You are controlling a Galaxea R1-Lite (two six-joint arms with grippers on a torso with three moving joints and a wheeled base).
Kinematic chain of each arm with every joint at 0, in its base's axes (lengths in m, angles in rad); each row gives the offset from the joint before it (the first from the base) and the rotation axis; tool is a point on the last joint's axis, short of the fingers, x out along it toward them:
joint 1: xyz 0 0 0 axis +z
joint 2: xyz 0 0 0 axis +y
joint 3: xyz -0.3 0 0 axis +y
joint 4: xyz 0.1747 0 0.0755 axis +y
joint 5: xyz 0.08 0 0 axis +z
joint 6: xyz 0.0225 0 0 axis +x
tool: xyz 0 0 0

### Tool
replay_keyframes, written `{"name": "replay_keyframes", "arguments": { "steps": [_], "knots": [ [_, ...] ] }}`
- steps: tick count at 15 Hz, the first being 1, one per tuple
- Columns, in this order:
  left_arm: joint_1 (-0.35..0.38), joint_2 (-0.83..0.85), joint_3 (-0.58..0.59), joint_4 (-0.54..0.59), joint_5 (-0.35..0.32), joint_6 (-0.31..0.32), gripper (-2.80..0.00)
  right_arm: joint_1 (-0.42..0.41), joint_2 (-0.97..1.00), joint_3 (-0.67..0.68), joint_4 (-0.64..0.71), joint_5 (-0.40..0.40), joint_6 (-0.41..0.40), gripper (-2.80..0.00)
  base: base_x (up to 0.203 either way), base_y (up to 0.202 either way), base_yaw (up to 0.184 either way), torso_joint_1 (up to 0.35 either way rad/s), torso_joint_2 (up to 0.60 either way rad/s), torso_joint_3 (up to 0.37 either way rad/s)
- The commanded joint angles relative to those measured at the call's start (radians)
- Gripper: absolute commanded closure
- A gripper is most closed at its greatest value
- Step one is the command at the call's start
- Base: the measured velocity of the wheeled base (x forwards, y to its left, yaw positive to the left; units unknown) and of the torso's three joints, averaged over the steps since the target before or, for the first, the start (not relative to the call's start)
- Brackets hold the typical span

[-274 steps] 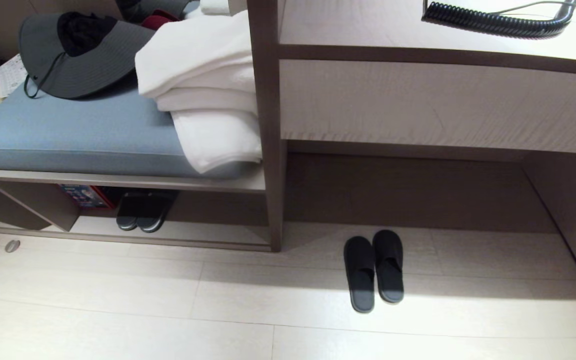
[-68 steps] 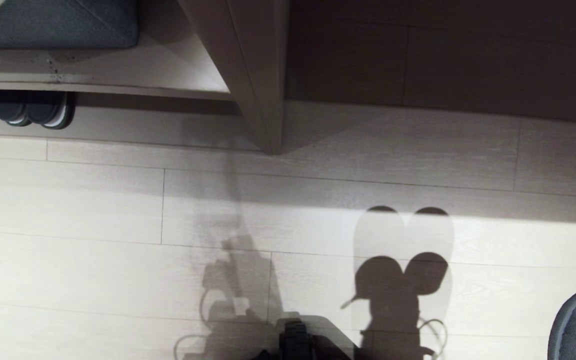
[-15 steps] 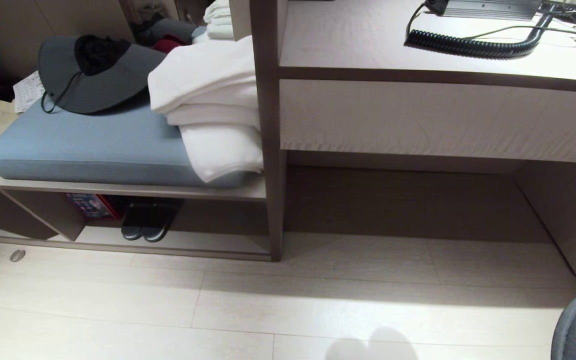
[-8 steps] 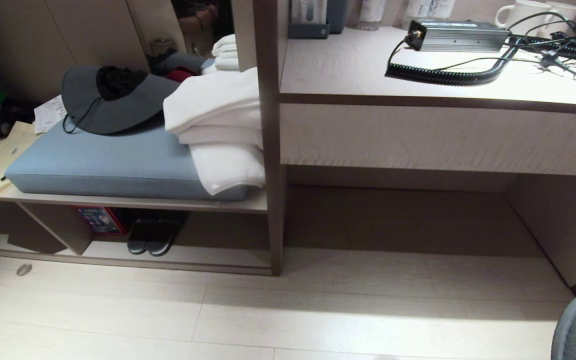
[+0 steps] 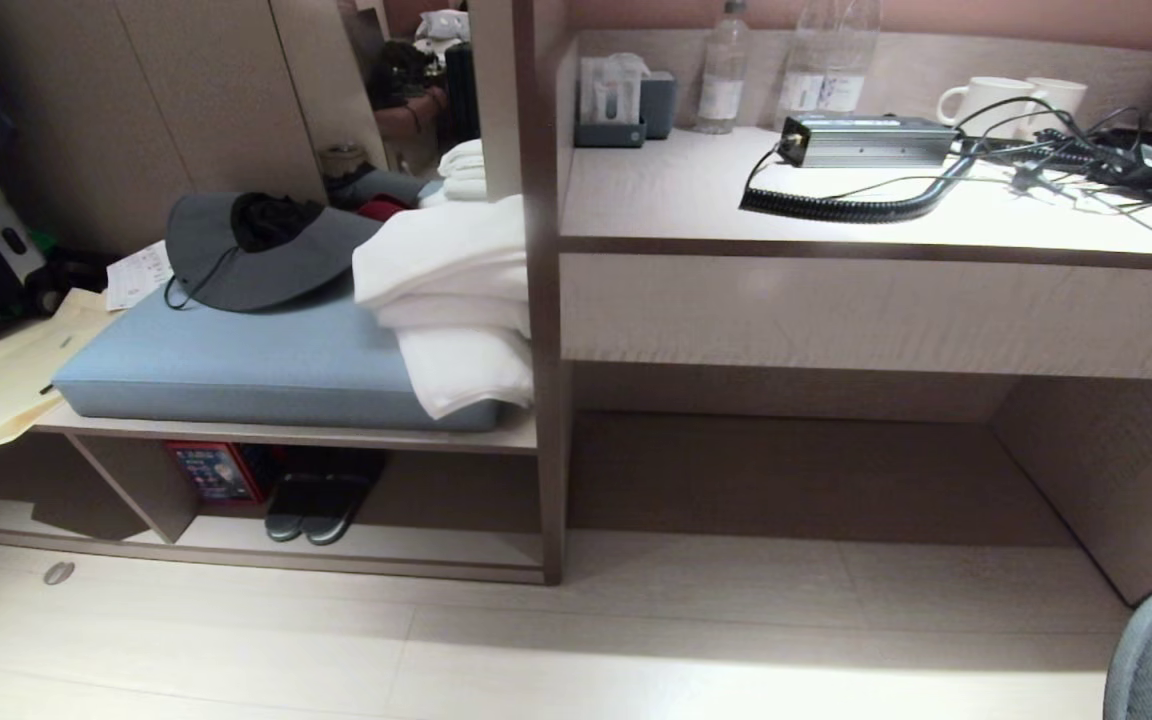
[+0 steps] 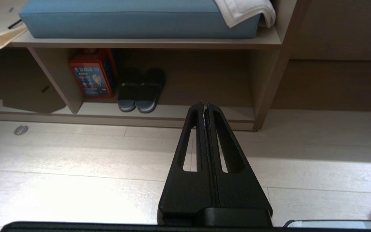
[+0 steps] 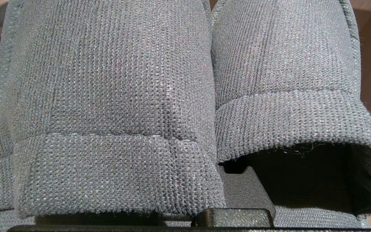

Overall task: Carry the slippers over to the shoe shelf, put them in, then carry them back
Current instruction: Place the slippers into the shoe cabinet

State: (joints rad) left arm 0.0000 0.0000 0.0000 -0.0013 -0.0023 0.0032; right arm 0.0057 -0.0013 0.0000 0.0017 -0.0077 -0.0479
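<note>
Your right hand [image 7: 233,193] is clamped on the slippers [image 7: 185,96], carried off the floor; soft knit, light, floppy, so grip both soles together. Left hand [image 6: 204,104] closed, empty, facing the shoe shelf [image 6: 159,111].

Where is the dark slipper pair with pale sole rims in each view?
Head view: lower left, dark pair with pale sole rims, inside the beige wood-grain shoe shelf.
Left wrist view: the pair in that shelf, beyond the shut left gripper.
Right wrist view: not in it; dark navy knit slippers fill it.
Shared landmark: red printed box beside the pair.
</note>
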Motion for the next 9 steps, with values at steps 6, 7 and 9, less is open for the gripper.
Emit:
{"name": "replay_keyframes", "arguments": {
  "steps": [6, 7, 9],
  "knots": [
    [0.0, 0.0, 0.0, 0.0, 0.0, 0.0, 0.0, 0.0, 0.001, 0.0, 0.0, 0.0, -0.001, 0.0, 0.0, 0.0, 0.0, 0.001, 0.0, 0.202],
    [0.0, 0.0, 0.0, 0.0, 0.001, -0.002, 0.0, 0.0, 0.001, 0.0, 0.0, 0.0, 0.0, 0.0, 0.0, 0.0, 0.0, -0.005, 0.0, 0.203],
    [0.0, 0.0, 0.0, 0.0, 0.001, -0.005, 0.0, 0.0, 0.001, 0.0, 0.0, -0.002, 0.0, 0.0, 0.0, 0.0, 0.0, 0.0, 0.0, 0.202]
  ]
}}
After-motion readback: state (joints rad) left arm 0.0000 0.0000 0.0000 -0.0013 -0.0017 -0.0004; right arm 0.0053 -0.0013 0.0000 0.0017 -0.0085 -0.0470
